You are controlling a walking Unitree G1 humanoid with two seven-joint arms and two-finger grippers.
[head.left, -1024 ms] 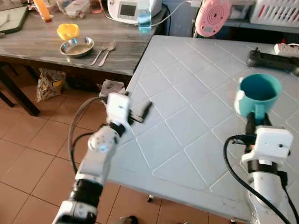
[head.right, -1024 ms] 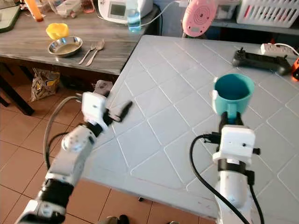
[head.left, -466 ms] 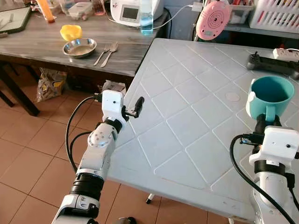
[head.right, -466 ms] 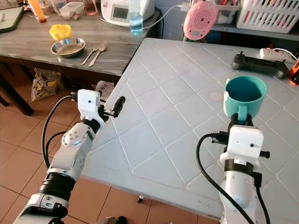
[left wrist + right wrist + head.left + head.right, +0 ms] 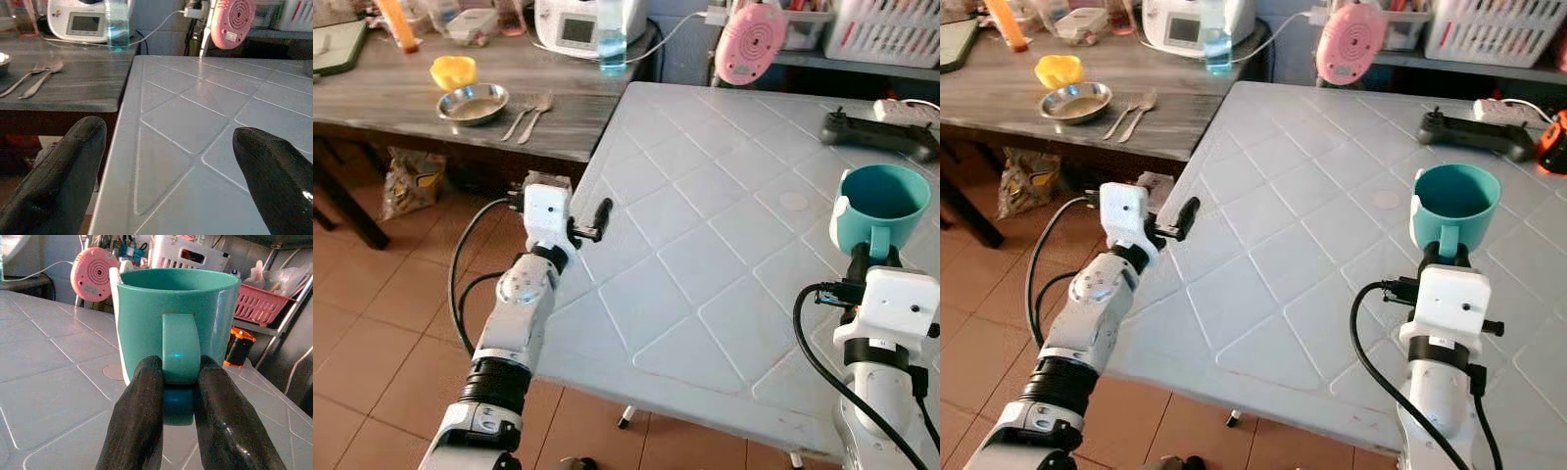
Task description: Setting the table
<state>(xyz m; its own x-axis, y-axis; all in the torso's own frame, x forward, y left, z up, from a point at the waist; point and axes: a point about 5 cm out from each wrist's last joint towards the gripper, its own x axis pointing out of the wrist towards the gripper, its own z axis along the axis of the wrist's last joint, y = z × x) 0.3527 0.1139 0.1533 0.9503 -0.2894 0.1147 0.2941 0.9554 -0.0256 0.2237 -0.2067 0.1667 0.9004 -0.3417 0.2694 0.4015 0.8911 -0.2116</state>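
- Teal glazed mug (image 5: 177,333), upright and empty as far as the rim lets one see, sits directly ahead of the right gripper (image 5: 177,382), whose two black fingers (image 5: 139,416) pinch the mug's handle from both sides.
- It looks stiff and hard, probably ceramic: likely moderately heavy and breakable, with a smooth glaze that could slip between rubbery pads.
- The handle is the narrow part to hold; gripped there, the cup's weight hangs beyond the fingers and may tip it forward, so a firm squeeze low on the handle seems wise.
- The mug's base hangs above the pale quilted counter (image 5: 705,225), not touching it.
- Left gripper (image 5: 168,161) has its fingers spread wide with nothing between them, held at the counter's left edge, well apart from the mug.
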